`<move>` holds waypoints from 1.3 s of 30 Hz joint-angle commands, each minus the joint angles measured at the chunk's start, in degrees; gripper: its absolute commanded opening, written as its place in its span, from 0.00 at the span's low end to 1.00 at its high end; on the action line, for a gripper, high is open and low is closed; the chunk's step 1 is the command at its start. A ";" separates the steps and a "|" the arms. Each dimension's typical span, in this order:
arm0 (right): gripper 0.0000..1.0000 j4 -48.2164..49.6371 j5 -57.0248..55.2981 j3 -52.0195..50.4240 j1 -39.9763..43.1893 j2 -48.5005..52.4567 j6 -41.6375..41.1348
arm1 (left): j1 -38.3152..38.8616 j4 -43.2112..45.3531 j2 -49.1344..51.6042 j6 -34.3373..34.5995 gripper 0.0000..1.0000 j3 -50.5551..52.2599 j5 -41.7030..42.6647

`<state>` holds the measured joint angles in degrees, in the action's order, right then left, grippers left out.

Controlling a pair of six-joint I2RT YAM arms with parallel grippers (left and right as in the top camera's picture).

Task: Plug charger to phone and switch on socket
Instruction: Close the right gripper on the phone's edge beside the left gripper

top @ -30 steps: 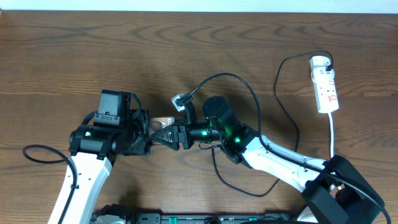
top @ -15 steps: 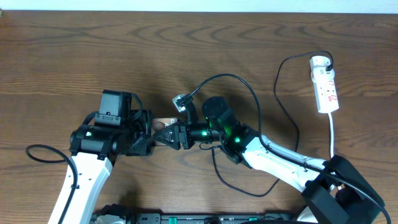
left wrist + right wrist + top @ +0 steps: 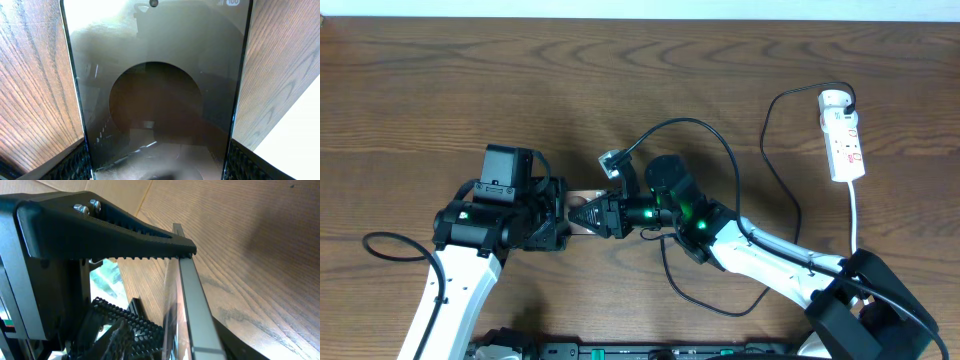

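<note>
**Overhead and wrist record: phone braced, charger tip out of sight**

1. Phone (image 3: 157,90). It is filling the left wrist view, with its dark glossy face turned to that camera. In the overhead view only a small brown patch of it is showing, centre-left, between the two arms.

2. Left tool (image 3: 556,214). It is clasping the phone across its width. Its ribbed pads (image 3: 80,161) are sitting against both long edges at the bottom corners of the left wrist view. Judged purpose: steadying the phone in the air so that the right tool can take it.

3. Right tool (image 3: 590,215). It is pointing towards the left of the frame and meeting the left tool at centre. Its fingers are standing partway apart, with the phone's thin edge running between them in the right wrist view. Whether they are pressing on it cannot be told. No cable is showing between them.

4. Charger (image 3: 695,124). Its black cable is looping under the right arm. Its tip cannot be made out. The far end is running to the top of the socket; how it is seated is too small to tell.

5. Socket (image 3: 844,140). It is lying at the upper right, well apart from both tools. Its switch position is too small to read.

Judgement: the plugging is not yet done, and the right tool is closing on the phone.
</note>
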<state>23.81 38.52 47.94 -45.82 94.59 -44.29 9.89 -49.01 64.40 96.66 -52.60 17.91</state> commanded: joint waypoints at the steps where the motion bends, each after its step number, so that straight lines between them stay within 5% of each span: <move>1: 0.40 0.20 -0.70 0.74 -0.39 0.24 0.61 | 0.22 0.28 -0.02 0.48 0.07 -1.75 0.79; 39: 0.36 0.90 -3.08 0.74 -1.64 0.24 0.61 | 0.85 0.48 -0.02 0.50 0.07 -1.75 2.34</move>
<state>24.51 36.14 47.94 -47.09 94.59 -44.31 10.09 -48.84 64.40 96.66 -52.60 19.40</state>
